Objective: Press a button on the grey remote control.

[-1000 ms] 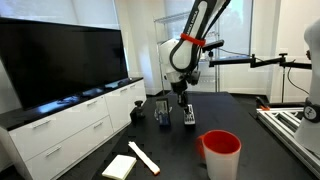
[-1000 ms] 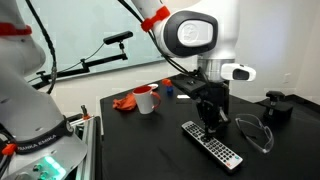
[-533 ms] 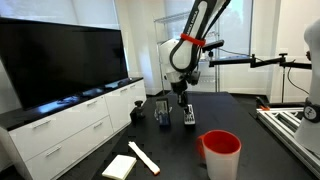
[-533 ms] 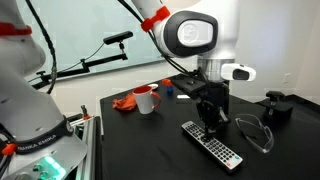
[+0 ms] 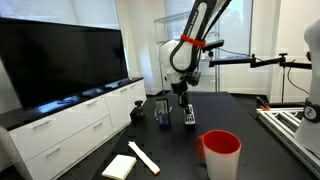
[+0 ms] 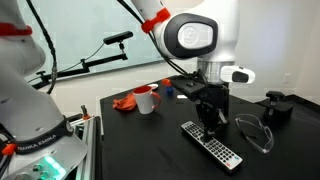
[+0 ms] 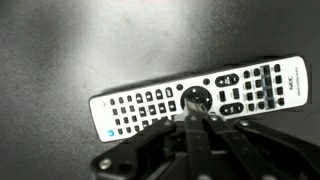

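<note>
fingers (image 7: pixel 188 135) of the gripper (image 7: pixel 191 119) are closed together, gripping nothing, tips at the grey remote control (image 7: pixel 140 106) face.

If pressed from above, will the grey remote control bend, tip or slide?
Probably stiff: the grey remote control looks like hard plastic. It lies flat on the table, so tipping seems unlikely; sideways force might slide it.

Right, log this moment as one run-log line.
hand: shut, tip over round pad | grey remote control: flat on dark table | contact: cannot tell
</note>
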